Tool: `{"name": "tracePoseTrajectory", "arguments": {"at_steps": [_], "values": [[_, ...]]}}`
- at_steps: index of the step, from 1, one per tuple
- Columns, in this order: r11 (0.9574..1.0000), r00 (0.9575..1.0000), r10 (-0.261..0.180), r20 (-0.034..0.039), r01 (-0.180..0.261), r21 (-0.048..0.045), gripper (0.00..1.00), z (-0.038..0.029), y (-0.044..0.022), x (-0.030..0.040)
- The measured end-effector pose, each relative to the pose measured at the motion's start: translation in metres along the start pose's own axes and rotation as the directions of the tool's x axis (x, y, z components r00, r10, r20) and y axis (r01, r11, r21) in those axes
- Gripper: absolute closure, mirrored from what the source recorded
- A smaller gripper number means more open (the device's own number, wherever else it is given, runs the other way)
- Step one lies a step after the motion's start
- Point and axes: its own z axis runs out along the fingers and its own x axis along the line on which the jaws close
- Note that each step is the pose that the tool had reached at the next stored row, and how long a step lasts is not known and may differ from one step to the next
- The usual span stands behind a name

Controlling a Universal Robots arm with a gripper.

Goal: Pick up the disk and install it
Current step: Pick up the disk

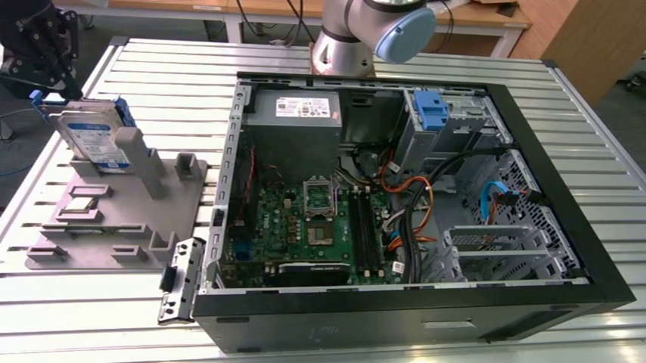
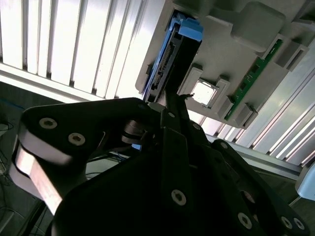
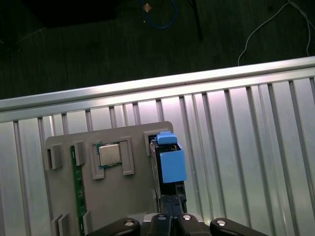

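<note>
The disk (image 1: 96,140) stands in the grey holder (image 1: 172,204) beside the computer case (image 1: 565,227), not lifted. The claw (image 3: 170,199) hangs just above the disk, pinched together and holding nothing.

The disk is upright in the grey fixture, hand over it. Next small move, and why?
Likely open the closed fingers above the disk: it stands upright in the grey fixture, the hand lined up over its top edge, and no firm grip is evident.
</note>
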Motion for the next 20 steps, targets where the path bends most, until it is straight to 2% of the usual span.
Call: {"name": "tracePoseTrajectory", "arguments": {"at_steps": [1,2,5,6,8,11,12,15,20], "values": [[1.0000,1.0000,0.000,0.0000,0.000,0.0000,0.83,0.0000,0.0000,0.0000],[1.0000,1.0000,0.000,0.0000,0.000,0.0000,0.83,0.0000,0.0000,0.0000],[1.0000,1.0000,0.000,0.0000,0.000,0.0000,0.65,0.0000,0.0000,0.0000],[1.0000,1.0000,0.000,0.0000,0.000,0.0000,0.65,0.0000,0.0001,0.0000],[1.0000,1.0000,0.000,0.0000,0.000,0.0000,0.53,0.0000,0.0001,0.0000],[1.0000,1.0000,0.000,0.0000,0.000,0.0000,0.47,0.0000,0.0001,0.0000],[1.0000,1.0000,0.000,0.0000,0.000,0.0000,0.41,0.0000,0.0001,0.0000],[1.0000,1.0000,-0.001,0.0001,0.001,0.0001,0.41,0.0007,0.0002,0.0001],[0.9999,0.9999,-0.012,-0.0004,0.012,-0.0003,0.41,0.0092,0.0004,0.0006]]}}
